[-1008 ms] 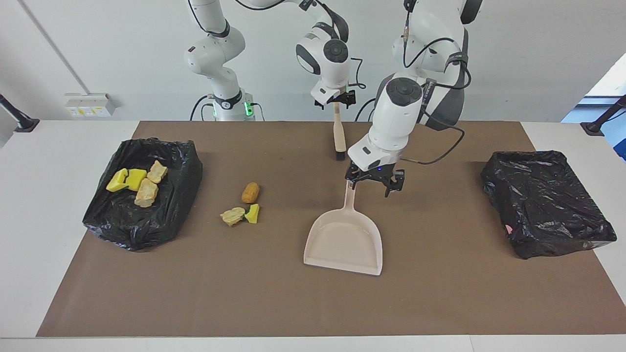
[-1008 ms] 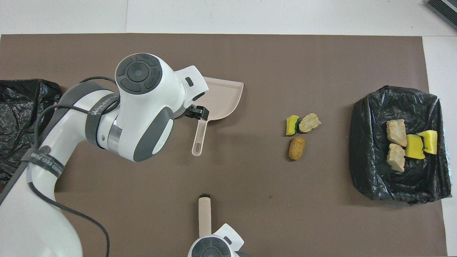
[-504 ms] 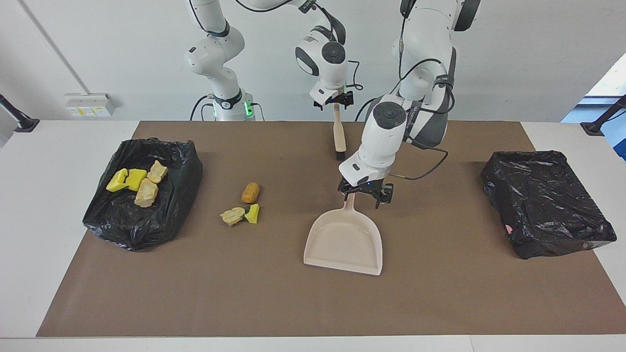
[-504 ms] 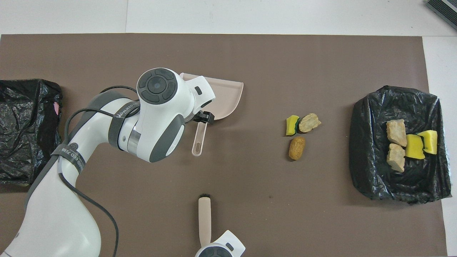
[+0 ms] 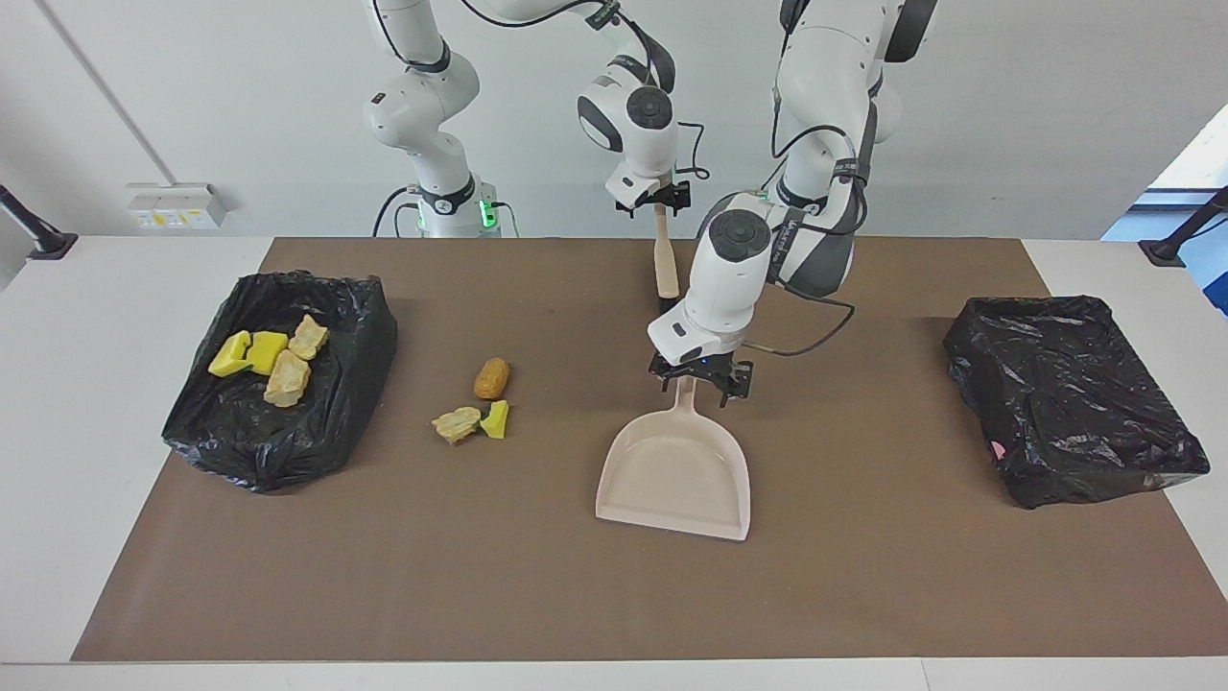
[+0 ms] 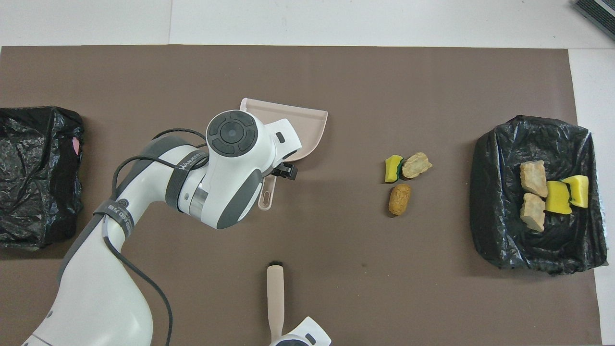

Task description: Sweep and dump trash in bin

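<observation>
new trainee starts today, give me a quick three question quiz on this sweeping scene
1. True or false: the dustpan holds trash.
2. How many scraps lie loose on the mat?
3. What does the right gripper hold: A) brush, B) dustpan, C) sponge?

Key:
1. False; its tray is bare, with the left gripper at its handle.
2. Three: a brown croquette, a beige chunk, a yellow wedge. Four more sit in the bin.
3. A.
</observation>
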Controlling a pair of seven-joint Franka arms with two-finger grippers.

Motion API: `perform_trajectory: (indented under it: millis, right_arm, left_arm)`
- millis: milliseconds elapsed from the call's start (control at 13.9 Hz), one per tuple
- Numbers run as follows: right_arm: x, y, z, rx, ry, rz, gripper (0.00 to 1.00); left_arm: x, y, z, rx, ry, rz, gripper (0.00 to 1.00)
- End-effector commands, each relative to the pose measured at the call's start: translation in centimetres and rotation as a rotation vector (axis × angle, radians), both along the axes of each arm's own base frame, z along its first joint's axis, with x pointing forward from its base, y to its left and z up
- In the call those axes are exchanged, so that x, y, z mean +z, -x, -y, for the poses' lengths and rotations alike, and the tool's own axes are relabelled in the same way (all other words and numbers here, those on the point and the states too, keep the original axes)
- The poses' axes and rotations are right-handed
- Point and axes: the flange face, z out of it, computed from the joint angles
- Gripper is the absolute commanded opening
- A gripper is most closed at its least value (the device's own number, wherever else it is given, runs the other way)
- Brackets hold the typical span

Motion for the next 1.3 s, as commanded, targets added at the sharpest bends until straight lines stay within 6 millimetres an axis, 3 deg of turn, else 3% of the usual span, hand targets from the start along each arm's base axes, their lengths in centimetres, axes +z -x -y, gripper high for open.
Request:
perform_trajectory:
  millis: [0, 72, 144, 360, 576, 864, 1224]
  right_arm:
    - [0.1, 0.5, 0.3, -0.048, -0.013, 0.008, 0.35]
    - [0.2, 0.6, 0.3, -0.049, -0.013, 0.009, 0.14]
    - [0.1, 0.6, 0.3, -0.061, -0.006, 0.005, 0.0]
    - [-0.2, -0.2, 0.2, -0.117, 0.013, -0.005, 0.0]
    - [0.2, -1.9, -0.3, -0.145, 0.007, -0.009, 0.0]
    - [1.9, -3.9, 0.9, -0.142, 0.035, -0.012, 0.0]
    - [7.1, -8.2, 7.3, -0.086, 0.086, 0.0, 0.0]
  left_arm:
    - [-1.5, 0.8, 0.8, -0.011, -0.015, 0.01, 1.0]
    - [-1.6, 0.9, 0.9, -0.012, -0.015, 0.008, 1.0]
    - [-1.6, 0.9, 0.9, -0.013, -0.017, 0.007, 1.0]
    - [-1.6, 1.2, 1.2, -0.025, -0.03, 0.0, 0.38]
    - [-1.4, 1.1, 1.1, -0.026, -0.034, 0.002, 0.05]
    - [-0.3, 0.7, 0.2, -0.043, -0.045, 0.008, 0.03]
    - [2.6, 0.7, -2.8, -0.283, -0.086, -0.04, 0.03]
